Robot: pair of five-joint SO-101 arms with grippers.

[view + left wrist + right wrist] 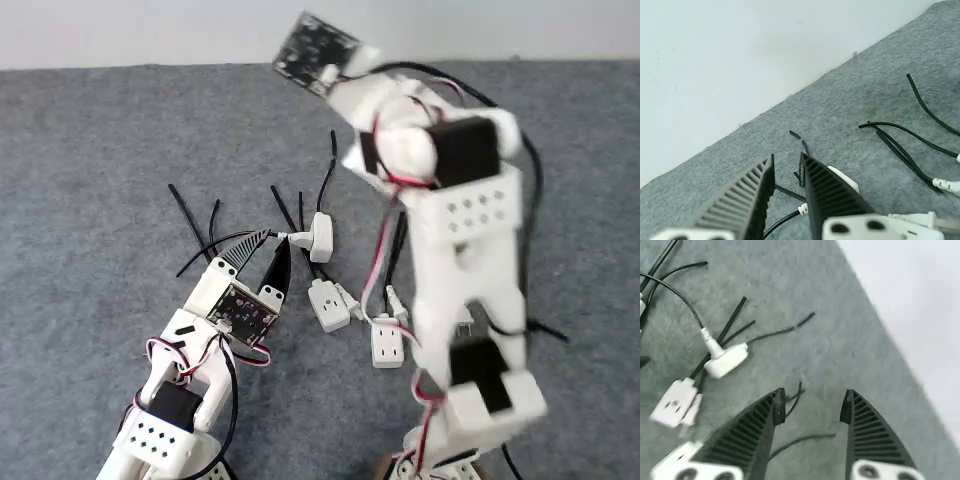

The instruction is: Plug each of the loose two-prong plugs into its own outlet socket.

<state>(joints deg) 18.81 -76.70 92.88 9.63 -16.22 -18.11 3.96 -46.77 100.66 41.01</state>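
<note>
Your raised right arm (465, 260) covers the grey carpeted surface (100, 150) at the right of the high view, hiding whatever lies beneath. Three white plastic outlet blocks (328, 304) with thin black cords (190, 215) sit mid-frame. Your left gripper (786, 162) is barely parted and holds nothing, its tip just beside the uppermost block's small white plug (297, 238). Your right gripper (814, 400) is partly open, empty.

My high camera looks steeply down on the mat (90, 150) from well above, the wall (150, 30) along the far edge. The left wrist camera rides low, close behind the left gripper (787, 165), facing across to the wall. The right wrist camera sits higher, tilted down past the right gripper (813, 400). High and right views share the plug (320, 237) and sockets (328, 303); all three catch wires (190, 215).
</note>
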